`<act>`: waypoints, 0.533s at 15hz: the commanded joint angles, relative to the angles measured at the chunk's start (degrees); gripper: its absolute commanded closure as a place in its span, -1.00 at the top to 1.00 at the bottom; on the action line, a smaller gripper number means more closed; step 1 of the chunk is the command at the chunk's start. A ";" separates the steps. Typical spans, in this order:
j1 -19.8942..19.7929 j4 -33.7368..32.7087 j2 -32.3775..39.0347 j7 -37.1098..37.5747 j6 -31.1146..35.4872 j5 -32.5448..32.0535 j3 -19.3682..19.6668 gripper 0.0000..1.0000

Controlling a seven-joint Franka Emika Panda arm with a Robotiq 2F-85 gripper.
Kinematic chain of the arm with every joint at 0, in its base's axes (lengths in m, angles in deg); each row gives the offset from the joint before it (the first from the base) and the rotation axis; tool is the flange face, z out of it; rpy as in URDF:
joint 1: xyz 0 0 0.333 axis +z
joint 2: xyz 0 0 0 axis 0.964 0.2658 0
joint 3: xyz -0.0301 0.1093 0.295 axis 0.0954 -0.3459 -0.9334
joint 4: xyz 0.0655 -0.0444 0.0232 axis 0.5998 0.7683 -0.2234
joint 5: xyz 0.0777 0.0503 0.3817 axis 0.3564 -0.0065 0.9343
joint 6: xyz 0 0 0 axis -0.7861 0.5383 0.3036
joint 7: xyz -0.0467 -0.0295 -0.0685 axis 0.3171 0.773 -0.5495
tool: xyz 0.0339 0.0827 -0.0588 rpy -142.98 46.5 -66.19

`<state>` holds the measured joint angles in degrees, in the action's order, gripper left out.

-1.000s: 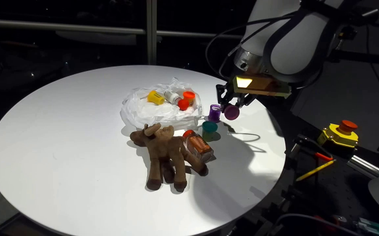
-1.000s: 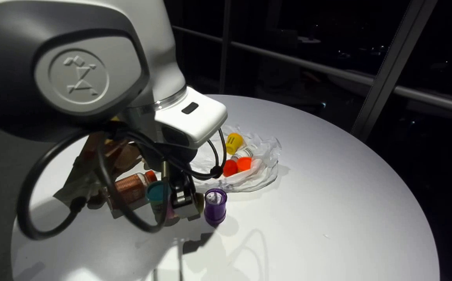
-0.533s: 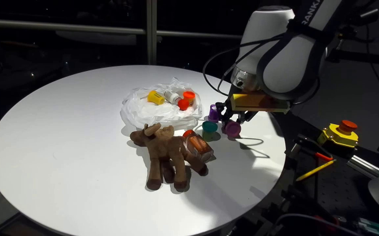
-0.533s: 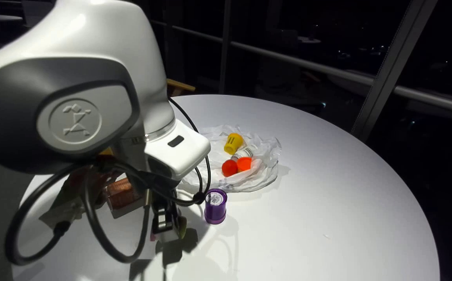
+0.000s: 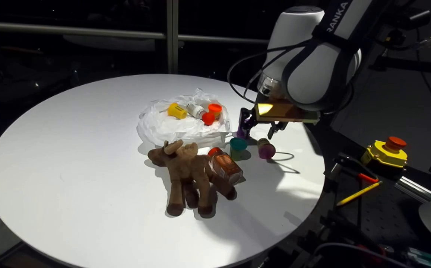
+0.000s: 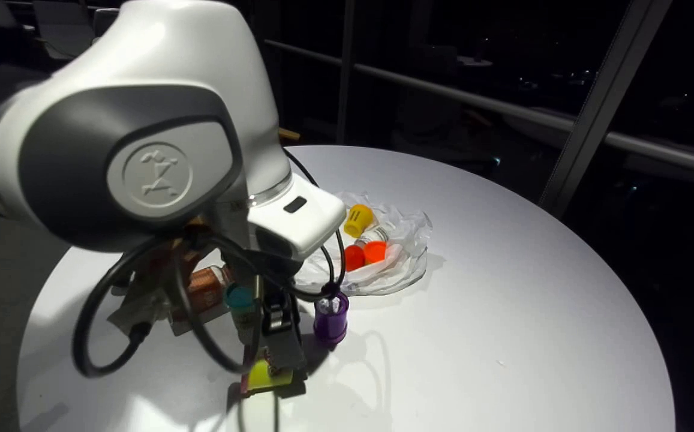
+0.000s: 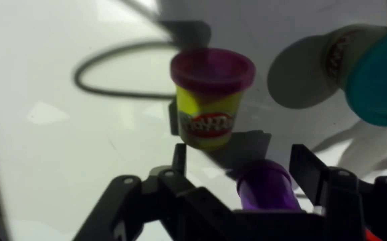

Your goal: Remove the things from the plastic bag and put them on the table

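Pink tub: lies on its side on the table, outside the bag.
Gripper: I see its jaws spread apart, near this tub.
Purple tub: upright, very close to the gripper; if they touch, I cannot tell.
Bag: I see in it the yellow tub, white bottle and orange tub.
Teal tub: upright, near the pink one.
Reindeer: on the table, the brown bottle just beside it.
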<state>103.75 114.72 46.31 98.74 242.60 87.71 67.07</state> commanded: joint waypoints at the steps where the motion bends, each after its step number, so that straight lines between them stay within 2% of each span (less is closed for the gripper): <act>1: 6.75 -3.92 -4.78 -0.46 -6.97 -2.23 5.78 1.00; 2: 6.94 -6.90 -4.82 -0.57 -10.19 -3.96 5.51 1.00; 4: 3.98 -13.52 -3.95 -0.59 -15.85 -7.65 1.72 1.00; 8: -5.54 -27.89 2.95 -3.98 -22.36 -11.83 -8.87 1.00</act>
<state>105.41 97.34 43.26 97.92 224.41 78.06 65.28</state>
